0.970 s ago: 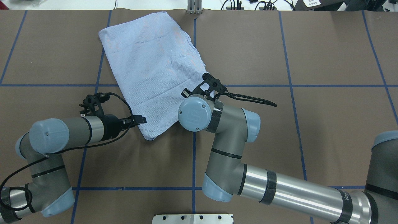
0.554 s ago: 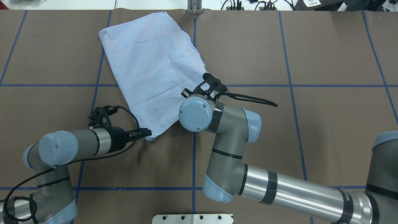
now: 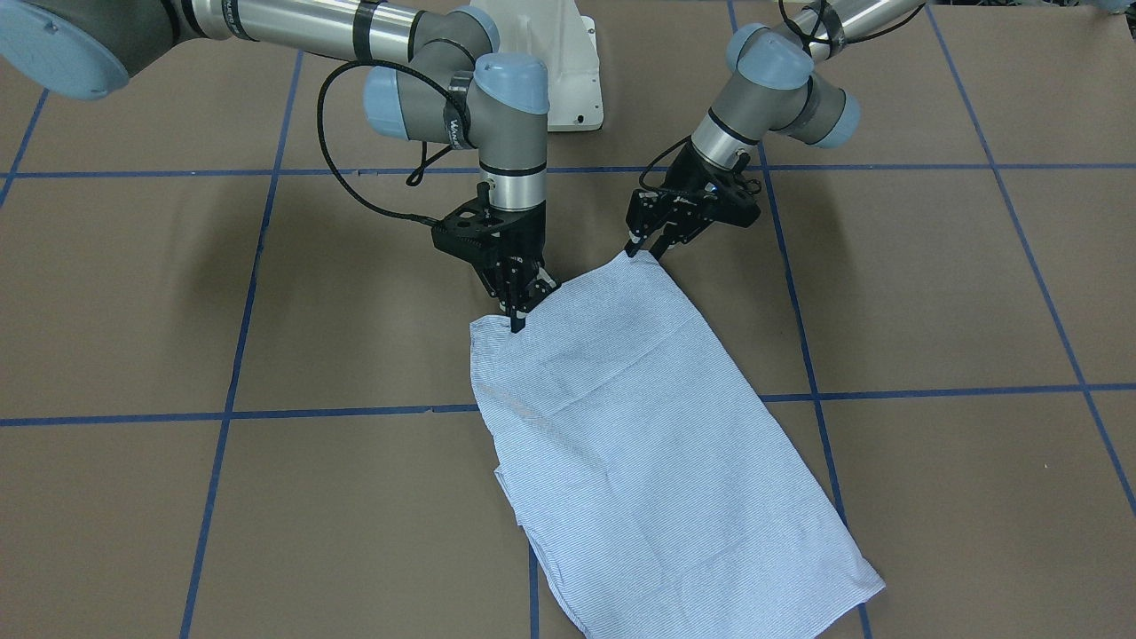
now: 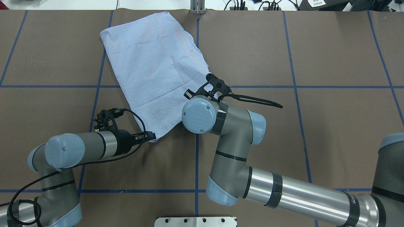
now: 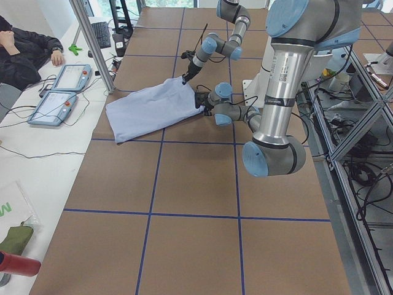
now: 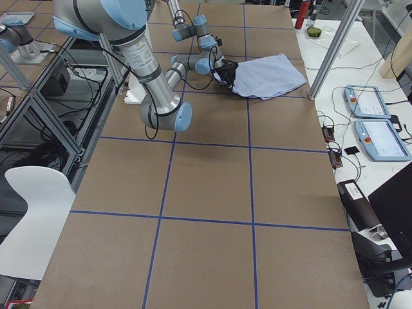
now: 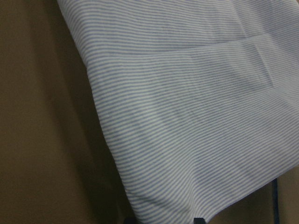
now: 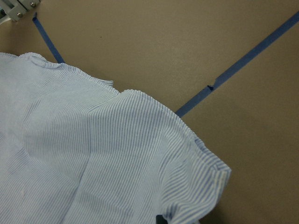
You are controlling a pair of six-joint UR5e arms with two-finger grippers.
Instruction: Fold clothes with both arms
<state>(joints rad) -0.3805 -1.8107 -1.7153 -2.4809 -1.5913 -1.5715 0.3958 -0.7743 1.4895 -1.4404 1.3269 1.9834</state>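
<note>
The light blue striped shirt (image 4: 154,69) lies folded into a slanted rectangle on the brown table; it also shows in the front view (image 3: 648,461). My left gripper (image 3: 643,251) is at the shirt's near corner, fingers slightly apart, low over the table; it shows in the overhead view (image 4: 152,136) too. The left wrist view shows that corner (image 7: 187,116) lying flat. My right gripper (image 3: 519,315) points down and is shut on the shirt's near right edge, which bunches up a little (image 8: 196,196). In the overhead view its wrist (image 4: 199,115) hides it.
Blue tape lines (image 4: 195,164) cross the table. The white pedestal base (image 3: 568,80) stands behind the arms. A metal post (image 5: 92,43), two teach pendants (image 5: 52,107) and a seated person (image 5: 24,52) are beyond the table's far edge.
My left gripper has moved along the shirt's left edge toward the robot, down to the near corner. The right arm and the shirt have stayed put.
</note>
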